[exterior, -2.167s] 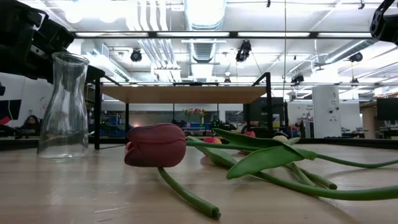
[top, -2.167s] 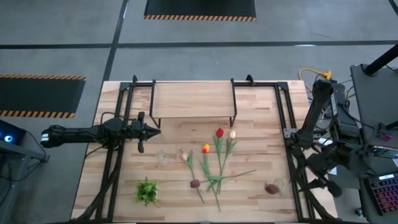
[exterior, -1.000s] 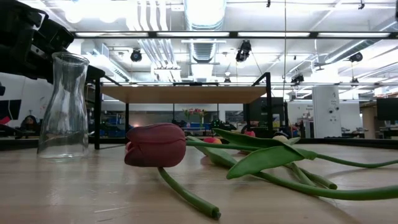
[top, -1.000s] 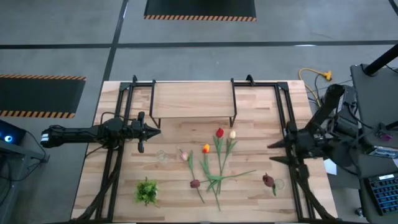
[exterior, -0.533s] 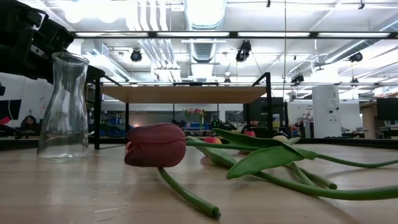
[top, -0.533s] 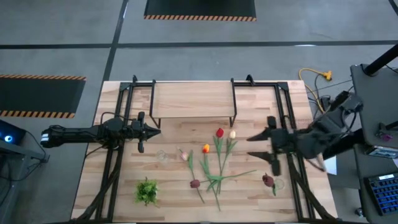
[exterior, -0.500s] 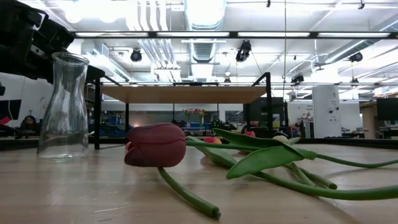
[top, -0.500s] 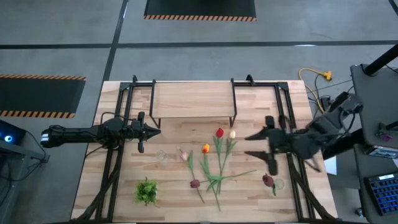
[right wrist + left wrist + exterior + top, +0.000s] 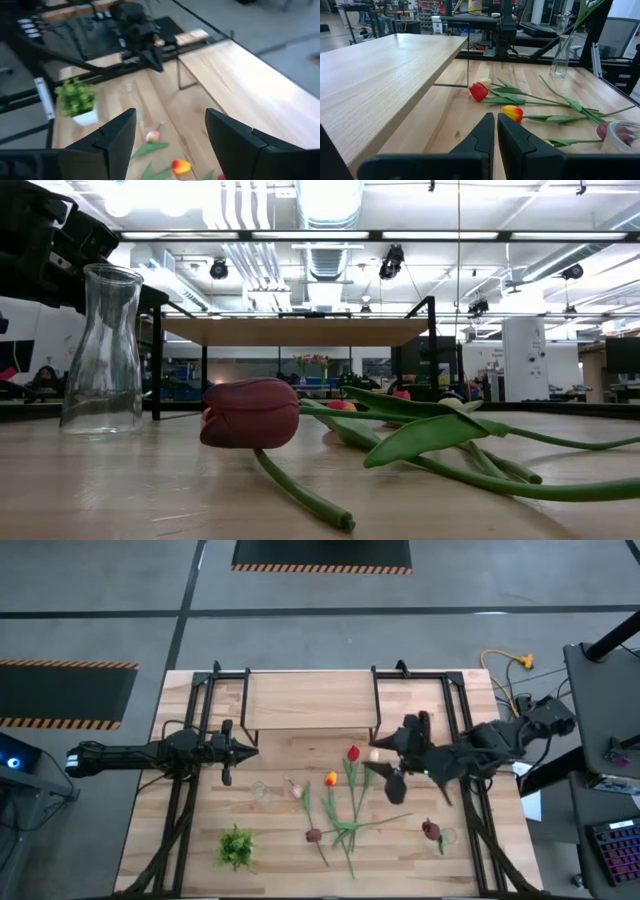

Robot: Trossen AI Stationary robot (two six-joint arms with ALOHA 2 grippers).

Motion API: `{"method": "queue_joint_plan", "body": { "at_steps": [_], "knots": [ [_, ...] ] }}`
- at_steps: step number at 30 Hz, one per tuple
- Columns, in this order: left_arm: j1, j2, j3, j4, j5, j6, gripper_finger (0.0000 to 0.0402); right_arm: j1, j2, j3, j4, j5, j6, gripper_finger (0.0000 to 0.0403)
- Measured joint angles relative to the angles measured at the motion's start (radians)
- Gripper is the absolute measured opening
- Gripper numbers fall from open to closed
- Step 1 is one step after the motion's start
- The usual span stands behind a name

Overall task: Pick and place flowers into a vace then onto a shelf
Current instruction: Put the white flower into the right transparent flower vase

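Your right gripper (image 9: 385, 765) hangs wide-jawed over the flowers (image 9: 345, 795) (all but one lying mid-worktop, before the shelf (image 9: 310, 700)); left gripper (image 9: 240, 750) waits, fingers nearly together, beside the shelf.

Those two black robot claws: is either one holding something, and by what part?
Neither holds anything. The right gripper hangs open above the artificial tulips lying on the table; the left gripper waits shut and empty near the light-wood shelf.
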Motion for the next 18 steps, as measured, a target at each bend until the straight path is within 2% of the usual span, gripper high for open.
{"method": "queue_joint_plan", "body": {
  "at_steps": [4,11,14,18],
  "knots": [
    [0.000,0.000,0.000,0.000,0.000,0.000,0.0005,-0.045,0.028,0.011,-0.046,-0.012,0.088,0.0228],
    [0.000,0.000,0.000,-0.002,0.000,0.000,0.0005,-0.109,0.115,0.010,-0.049,-0.196,0.133,0.0233],
    [0.000,0.000,0.000,-0.006,0.000,0.000,0.0005,-0.119,0.167,0.010,-0.062,-0.213,0.139,0.0237],
    [0.000,0.000,0.000,-0.007,0.000,0.000,0.0005,-0.141,0.242,0.009,-0.174,-0.260,0.254,0.0242]
  ]
}}
